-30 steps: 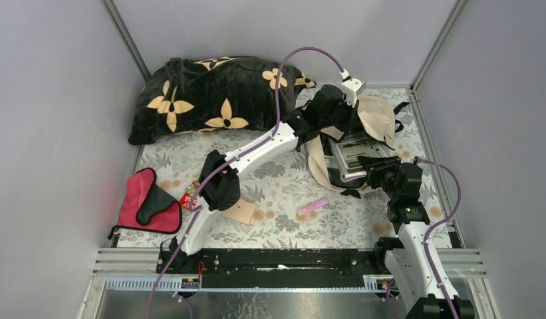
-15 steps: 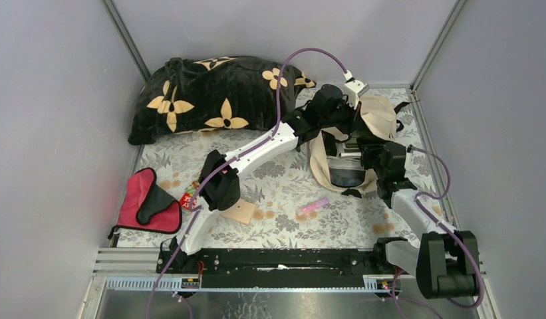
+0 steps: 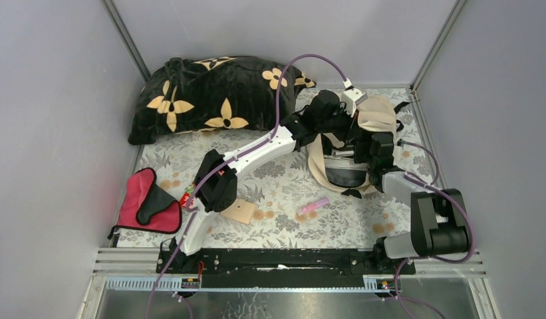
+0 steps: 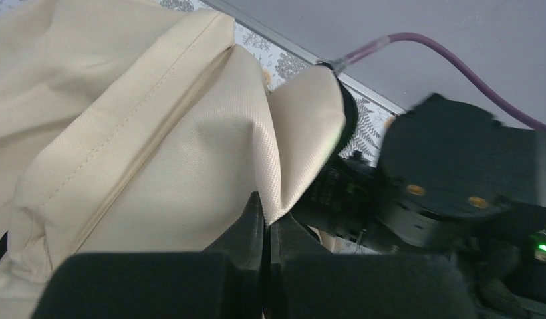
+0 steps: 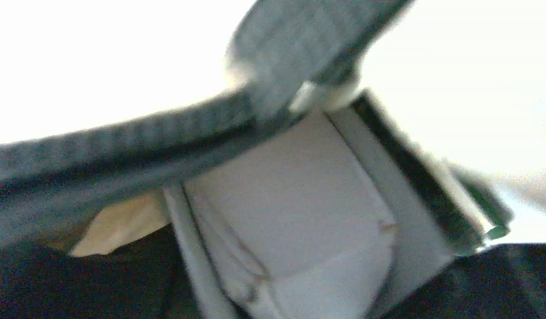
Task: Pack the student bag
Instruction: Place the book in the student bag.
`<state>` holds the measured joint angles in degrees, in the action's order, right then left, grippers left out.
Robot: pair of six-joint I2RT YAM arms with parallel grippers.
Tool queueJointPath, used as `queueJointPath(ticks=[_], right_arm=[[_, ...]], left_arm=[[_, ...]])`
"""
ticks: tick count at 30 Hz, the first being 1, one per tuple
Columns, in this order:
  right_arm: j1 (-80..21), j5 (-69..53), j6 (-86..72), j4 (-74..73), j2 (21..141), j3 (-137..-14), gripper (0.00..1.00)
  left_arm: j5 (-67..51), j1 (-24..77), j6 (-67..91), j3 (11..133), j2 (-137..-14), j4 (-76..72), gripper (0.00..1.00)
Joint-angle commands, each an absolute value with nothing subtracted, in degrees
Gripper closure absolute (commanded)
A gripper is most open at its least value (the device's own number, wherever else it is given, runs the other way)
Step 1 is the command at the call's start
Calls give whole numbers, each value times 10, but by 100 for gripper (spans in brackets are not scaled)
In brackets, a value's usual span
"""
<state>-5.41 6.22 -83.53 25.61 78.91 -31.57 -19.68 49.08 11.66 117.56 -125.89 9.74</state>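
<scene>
The student bag [image 3: 382, 114], cream fabric with black straps, lies at the back right of the table with its dark mouth facing the near side. My left gripper [image 3: 339, 122] is shut on a fold of its cream fabric [image 4: 283, 166] and holds the flap up; both fingers [image 4: 247, 222] meet on the cloth. My right gripper [image 3: 363, 151] is reaching into the mouth of the bag. The right wrist view is blurred and filled by a white book [image 5: 290, 199] under a grey strap [image 5: 157, 143]. My right fingers do not show clearly, but they are half open and opening.
A large black pillow with tan flowers [image 3: 217, 93] lies at the back left. A red-and-black pouch [image 3: 147, 203] sits near the left wall, with a small colourful packet [image 3: 189, 198] beside it. A tan block [image 3: 242, 212] and a pink pen [image 3: 312, 205] lie mid-table. Grey walls close in the sides.
My right arm has stretched forward and dropped low, carrying the books from in front of the bag into its mouth. The left gripper has kept its hold on the flap.
</scene>
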Motion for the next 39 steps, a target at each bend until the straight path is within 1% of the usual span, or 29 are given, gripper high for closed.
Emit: queueJointPath(ticks=[1, 5, 6, 14, 18, 22, 27, 30, 33, 35, 36, 37, 38, 39], right_arm=[[-53, 95, -773, 177, 839, -343, 32], [-53, 81, -785, 174, 793, -303, 10], [-53, 84, -784, 166, 771, -296, 1], [-54, 79, -723, 6, 603, -304, 0], [-53, 67, -679, -77, 564, -333, 0], [-53, 34, -634, -122, 539, -351, 0], [-53, -21, -570, -187, 453, -364, 0], [-53, 4, -517, -279, 388, -405, 0], [-53, 71, -473, -364, 325, -452, 0], [-53, 110, -460, -395, 300, -483, 0], [-53, 123, -456, -396, 294, -492, 0], [-53, 132, -450, -390, 293, -499, 0], [-53, 138, -443, -379, 296, -505, 0], [-53, 142, -437, -369, 304, -512, 0]], left_arm=[[-225, 497, 118, 1160, -1217, 46, 100], [-217, 492, 118, 1156, -1217, 43, 100], [-215, 491, 120, 1157, -1219, 43, 100], [-199, 482, 130, 1170, -1239, 41, 100], [-200, 476, 140, 1182, -1250, 37, 100], [-202, 472, 144, 1188, -1256, 35, 100], [-217, 471, 134, 1189, -1264, 38, 100], [-238, 472, 132, 1188, -1273, 43, 100], [-245, 477, 130, 1187, -1282, 49, 100], [-246, 486, 124, 1192, -1290, 63, 100], [-238, 495, 122, 1199, -1295, 78, 88], [-218, 505, 116, 1213, -1301, 101, 53], [-197, 517, 101, 1229, -1305, 126, 30], [-170, 529, 83, 1242, -1305, 152, 13]])
